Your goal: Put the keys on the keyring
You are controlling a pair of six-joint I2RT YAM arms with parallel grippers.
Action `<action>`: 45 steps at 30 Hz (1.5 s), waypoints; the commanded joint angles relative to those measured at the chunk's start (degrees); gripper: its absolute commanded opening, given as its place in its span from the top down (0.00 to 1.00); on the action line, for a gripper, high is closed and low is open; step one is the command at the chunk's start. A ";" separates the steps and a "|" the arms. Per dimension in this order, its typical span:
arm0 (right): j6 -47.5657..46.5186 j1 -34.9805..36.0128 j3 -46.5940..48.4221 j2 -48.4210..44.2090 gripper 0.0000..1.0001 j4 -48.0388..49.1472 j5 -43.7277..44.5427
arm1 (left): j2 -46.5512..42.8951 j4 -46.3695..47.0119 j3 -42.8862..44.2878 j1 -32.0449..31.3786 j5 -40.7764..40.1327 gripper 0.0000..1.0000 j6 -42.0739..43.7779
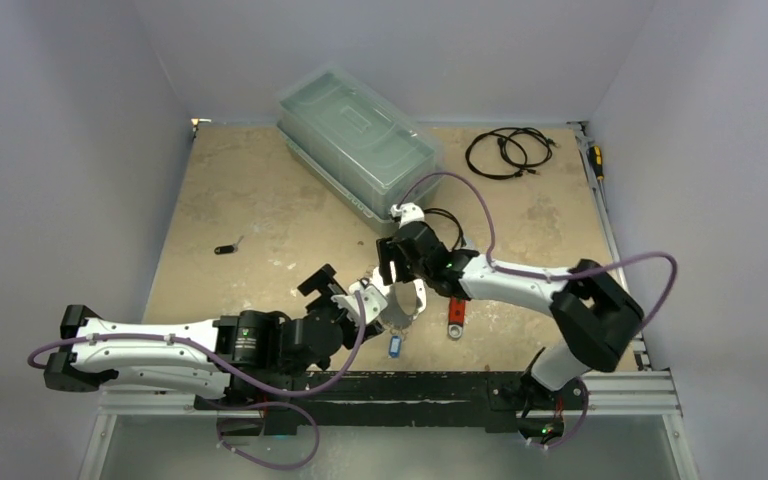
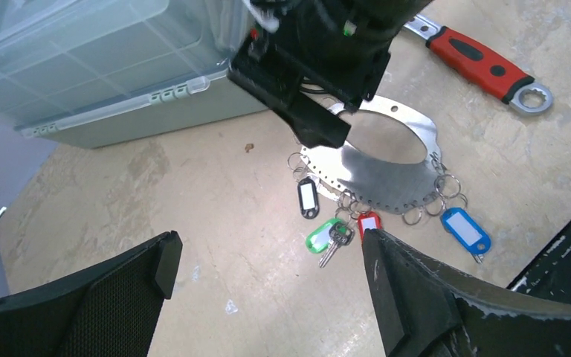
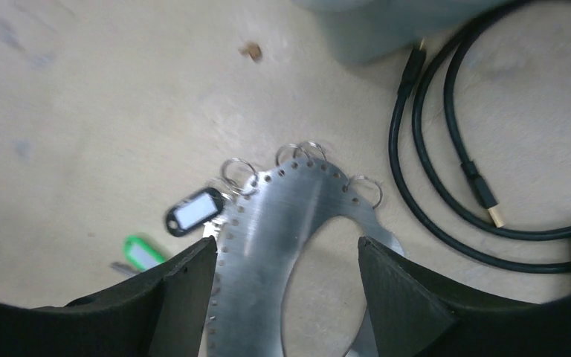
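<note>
Right gripper [image 3: 286, 256] is hovering, jaws wide, over the silvery perforated metal keyring [image 3: 268, 223]; left gripper [image 2: 268, 245] is gaping empty beside a red-tagged key [image 2: 369, 222].

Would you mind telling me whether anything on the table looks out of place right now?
What looks like a black-tagged key lies alone on the left of the table, far from the keyring and the other tagged keys clustered at its rim. Nothing looks spilled or damaged.
</note>
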 commanded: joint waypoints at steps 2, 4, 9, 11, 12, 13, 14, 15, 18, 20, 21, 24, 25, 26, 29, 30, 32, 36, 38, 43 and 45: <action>-3.64 0.16 -0.07 -14.24 0.24 1.13 3.91 | -0.86 3.15 -1.35 -0.20 -6.61 0.03 -0.07; -4.80 0.16 -1.21 -18.84 0.04 3.03 6.19 | -0.76 3.61 -1.46 -0.15 -9.19 0.02 -0.37; -7.35 0.24 -4.10 -31.06 0.01 4.84 13.13 | 0.01 2.85 -1.21 -0.04 -11.19 0.01 -2.80; -6.94 0.25 -5.97 -35.95 0.01 5.64 15.52 | 1.53 1.43 -0.25 1.20 -10.88 0.01 -4.87; -6.58 0.25 -7.22 -38.57 0.01 6.16 16.46 | 2.66 1.34 0.05 2.64 -10.31 0.01 -5.51; -6.43 0.21 -8.47 -40.87 0.01 6.85 16.75 | 3.81 2.09 0.20 4.36 -8.57 0.01 -5.42; -6.52 0.24 -9.84 -43.21 0.01 7.54 16.85 | 5.36 3.01 0.55 7.27 -6.35 0.01 -5.12; -6.61 0.25 -11.11 -45.20 0.01 8.09 16.95 | 7.19 3.65 1.23 9.57 -4.25 0.01 -4.90; -6.90 0.25 -13.45 -49.76 0.01 8.67 16.00 | 13.17 3.73 4.28 18.47 1.75 0.01 -6.24; -7.20 0.25 -14.25 -51.94 0.01 8.17 15.21 | 16.11 3.34 6.13 27.14 11.35 0.01 -8.93; -7.17 0.25 -14.56 -52.63 0.01 7.91 15.04 | 16.36 3.75 6.49 31.04 15.28 0.02 -9.86; -6.86 0.24 -14.86 -54.33 0.01 6.23 15.54 | 14.27 6.46 6.93 40.45 21.51 0.03 -11.57; -6.79 0.24 -14.62 -54.93 0.01 5.26 15.93 | 12.78 7.65 6.73 42.27 21.55 0.03 -11.97; -6.40 0.25 -14.34 -55.42 0.01 4.21 16.47 | 11.25 8.77 6.47 43.85 21.43 0.02 -12.65; -5.95 0.25 -13.82 -57.75 0.01 1.53 17.50 | 8.68 11.28 6.01 50.12 24.67 0.01 -15.04; -6.09 0.25 -14.13 -58.84 0.01 0.45 17.48 | 8.81 11.36 6.23 52.09 25.17 0.01 -15.26; -6.19 0.25 -15.11 -61.24 0.01 -0.33 17.23 | 9.79 9.86 7.37 54.26 22.64 0.02 -16.46; -4.92 0.25 -16.48 -65.97 0.01 -1.84 18.07 | 6.99 9.40 10.39 56.36 20.80 0.07 -19.28; -4.05 0.25 -17.24 -67.81 0.01 -2.24 18.50 | 2.14 11.41 9.69 56.37 22.59 0.02 -18.04; -2.20 0.20 -18.76 -70.70 0.01 -2.61 19.70 | -9.05 14.39 3.15 56.46 26.42 0.01 -15.02; -1.99 0.24 -19.17 -71.54 0.01 -2.64 19.85 | -10.30 12.65 3.84 56.45 26.85 0.01 -14.47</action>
